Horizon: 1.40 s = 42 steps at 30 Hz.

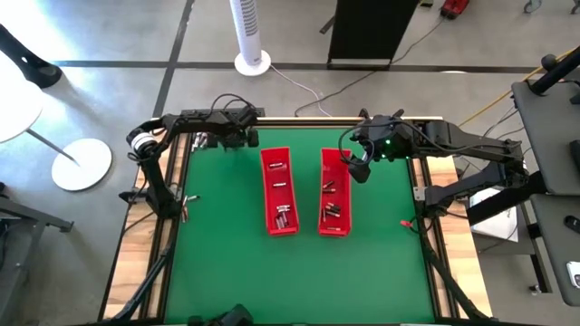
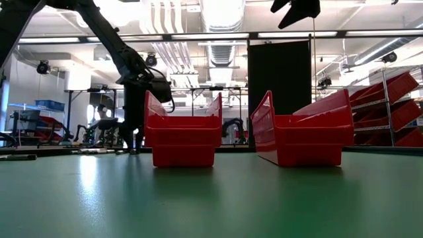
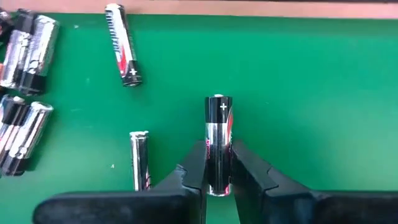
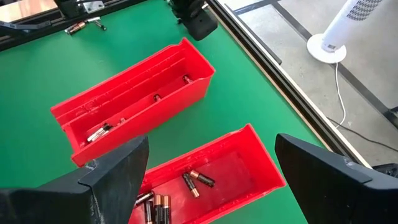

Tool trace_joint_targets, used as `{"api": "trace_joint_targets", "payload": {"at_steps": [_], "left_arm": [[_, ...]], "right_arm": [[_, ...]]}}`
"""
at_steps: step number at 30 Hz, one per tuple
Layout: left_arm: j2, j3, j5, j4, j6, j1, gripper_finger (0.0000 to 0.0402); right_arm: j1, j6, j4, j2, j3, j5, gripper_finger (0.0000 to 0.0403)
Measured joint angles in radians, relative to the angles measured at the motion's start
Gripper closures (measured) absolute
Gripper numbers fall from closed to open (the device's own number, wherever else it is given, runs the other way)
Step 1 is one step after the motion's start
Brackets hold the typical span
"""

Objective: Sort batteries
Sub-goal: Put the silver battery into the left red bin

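Dark cabled arms (image 1: 172, 163); pincer (image 3: 217, 180) black (seemingly matte).

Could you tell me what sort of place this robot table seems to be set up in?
Probably a lab or workshop: open ceiling ducts, shelves of red bins and other rigs behind the table, and a tower fan on the concrete floor.

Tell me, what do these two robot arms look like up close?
Both are dark, jointed arms with black cables looped along them. The left arm has a white ring at its elbow; the right arm shows a small green light. The left gripper has slim tapered black jaws; the right gripper has broad matte ones.
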Motion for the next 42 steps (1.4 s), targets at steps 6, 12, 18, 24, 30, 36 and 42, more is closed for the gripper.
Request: {"api": "trace_joint_targets", "payload": {"at_steps": [6, 12, 18, 24, 30, 36, 42], "left_arm": [[-0.043, 0.014, 0.093, -0.016, 0.096, -0.022, 0.0370], [-0.181, 0.065, 0.066, -0.010, 0.195, -0.058, 0.0371], [-0.317, 0.132, 0.031, -0.022, 0.305, -0.126, 0.0371], [-0.382, 0.194, 0.064, 0.025, 0.564, -0.270, 0.0371], [-0.351, 0.213, 0.171, 0.021, 0.645, -0.430, 0.0372], [-0.287, 0.178, 0.182, 0.014, 0.660, -0.544, 0.0372], [-0.211, 0.165, 0.216, 0.000, 0.692, -0.582, 0.0372]], "right_arm": [[0.000, -0.001, 0.000, 0.000, 0.000, 0.000, 0.0058], [0.000, -0.011, 0.000, 0.000, 0.000, 0.000, 0.0058], [0.000, -0.011, 0.002, 0.000, 0.000, 0.000, 0.0058], [0.000, -0.017, 0.012, 0.000, 0.000, 0.000, 0.0058], [0.000, -0.018, 0.031, 0.000, 0.000, 0.000, 0.0058], [0.000, 0.017, 0.032, 0.000, 0.000, 0.000, 0.0058], [0.000, 0.051, 0.032, 0.000, 0.000, 0.000, 0.0058]]}}
